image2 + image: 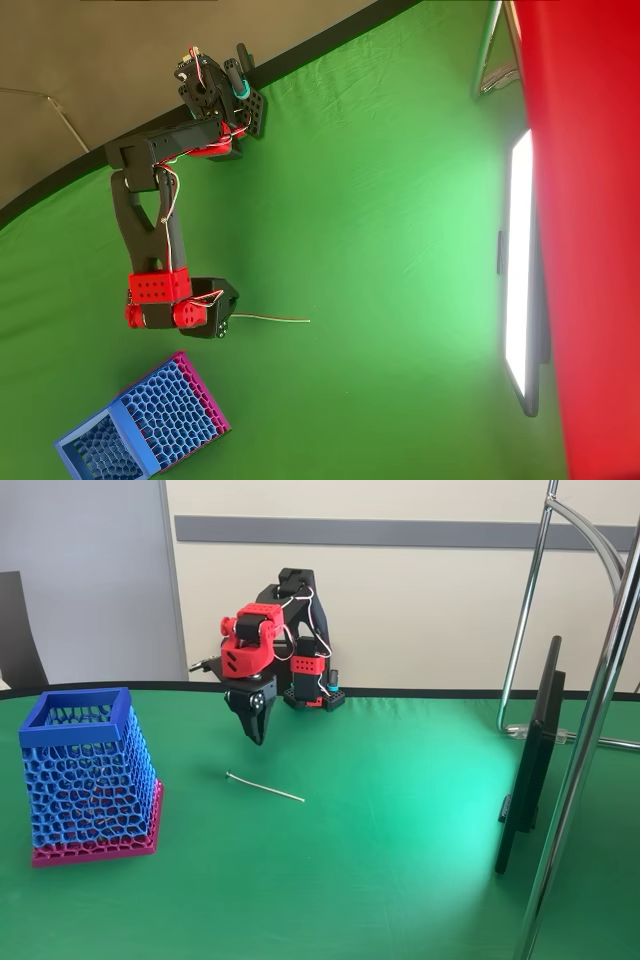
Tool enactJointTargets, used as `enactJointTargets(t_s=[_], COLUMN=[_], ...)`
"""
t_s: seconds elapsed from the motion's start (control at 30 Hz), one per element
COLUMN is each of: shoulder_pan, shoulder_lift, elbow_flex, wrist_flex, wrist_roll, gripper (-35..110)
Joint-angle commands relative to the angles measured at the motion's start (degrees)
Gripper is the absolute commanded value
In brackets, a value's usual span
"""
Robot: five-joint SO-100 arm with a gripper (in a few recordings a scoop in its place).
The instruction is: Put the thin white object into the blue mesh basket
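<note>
On the green table (400,860), the thin white object (265,788) lies flat, well apart from the blue mesh basket (85,775), which stands upright near the left edge in the fixed view. Just above the stick's knobbed end hangs the gripper (255,730), pointing down, its black fingers drawn nearly together and holding nothing. From overhead, the gripper (222,322) sits at the stick's (275,319) left tip, with the basket (140,425) below it.
</note>
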Motion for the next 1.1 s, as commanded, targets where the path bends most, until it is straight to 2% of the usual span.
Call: enactJointTargets(t_s=[0.0, 0.7, 1.07], shoulder_pan=[0.5, 3.6, 3.3], shoulder_lift=[-0.2, -10.4, -14.2], elbow_flex=[-3.0, -15.1, -18.5], wrist_flex=[0.8, 2.8, 2.8], wrist_roll=[0.2, -0.9, -1.0], gripper=[1, 1, 9])
